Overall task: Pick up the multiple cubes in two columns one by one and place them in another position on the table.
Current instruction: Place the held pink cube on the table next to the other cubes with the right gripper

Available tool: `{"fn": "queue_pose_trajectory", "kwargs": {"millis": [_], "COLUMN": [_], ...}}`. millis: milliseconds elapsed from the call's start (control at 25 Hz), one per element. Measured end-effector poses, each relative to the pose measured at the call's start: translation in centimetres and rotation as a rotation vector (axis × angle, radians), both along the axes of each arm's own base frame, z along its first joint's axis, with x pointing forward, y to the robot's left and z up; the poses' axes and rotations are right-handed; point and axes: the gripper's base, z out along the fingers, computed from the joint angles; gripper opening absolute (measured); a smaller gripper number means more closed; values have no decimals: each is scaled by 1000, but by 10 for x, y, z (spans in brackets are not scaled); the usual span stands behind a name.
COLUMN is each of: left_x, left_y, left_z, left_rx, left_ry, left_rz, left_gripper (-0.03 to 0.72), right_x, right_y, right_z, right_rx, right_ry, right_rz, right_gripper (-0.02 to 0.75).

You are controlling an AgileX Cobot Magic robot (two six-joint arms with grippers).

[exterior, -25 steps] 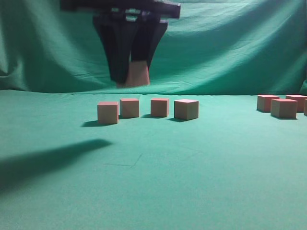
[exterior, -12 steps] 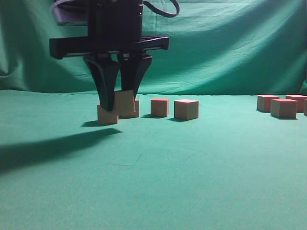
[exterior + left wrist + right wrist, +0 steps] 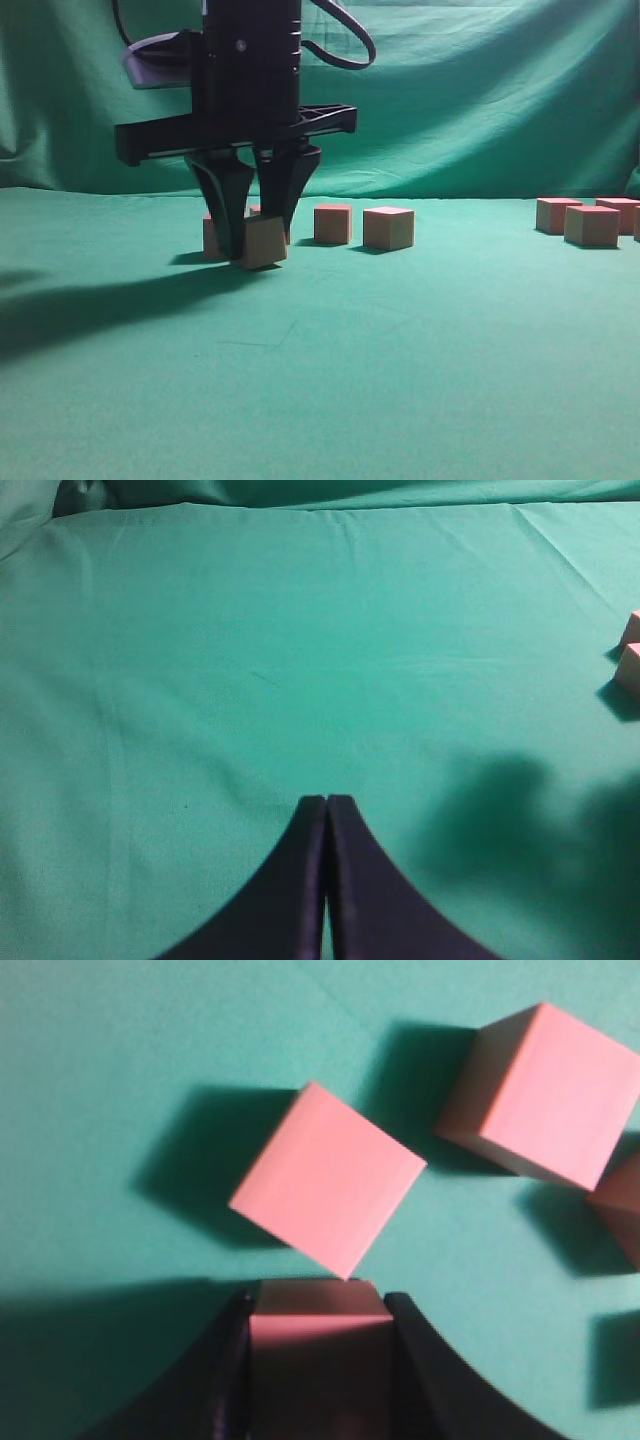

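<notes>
As the right tool [image 3: 256, 250] has come down, its cube [image 3: 264, 242] now meets the worktop [image 3: 420, 340].
Jaws stay clamped on it beside four placed cubes; release looks next. Left tool [image 3: 326, 810] is closed, empty.

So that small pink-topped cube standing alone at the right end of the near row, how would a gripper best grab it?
Probably from straight above. The small pink-topped cube at the right end of the row sits flat on the teal-green cloth table, with a clear gap to its neighbour. Closing the jaws on two opposite flat, parallel sides should hold it squarely; its sharp-edged box shape offers nothing else to grip.
</notes>
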Motion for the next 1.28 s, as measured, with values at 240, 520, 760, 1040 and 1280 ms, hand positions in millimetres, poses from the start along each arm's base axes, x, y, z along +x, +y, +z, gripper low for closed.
{"fn": "queue_pose_trajectory", "kwargs": {"millis": [240,520,760,1040,1280], "left_x": [0,0,0,0,0], "left_y": [0,0,0,0,0], "left_z": [0,0,0,0,0], "left_rx": [0,0,0,0,0], "left_ry": [0,0,0,0,0], "left_rz": [0,0,0,0,0], "left_gripper": [0,0,0,0,0], "right_x": [0,0,-1,-3,-10], "right_y": [1,2,0,-4,-23], "right_z": [0,-3,-4,28,112], "right_rx": [10,18,-2,-12,9], "right_ry": [-4,12,26,9,-104], "right_rz": [-9,-20,-23,-17,-10], "right_gripper": [275,275,408,617,617]}}
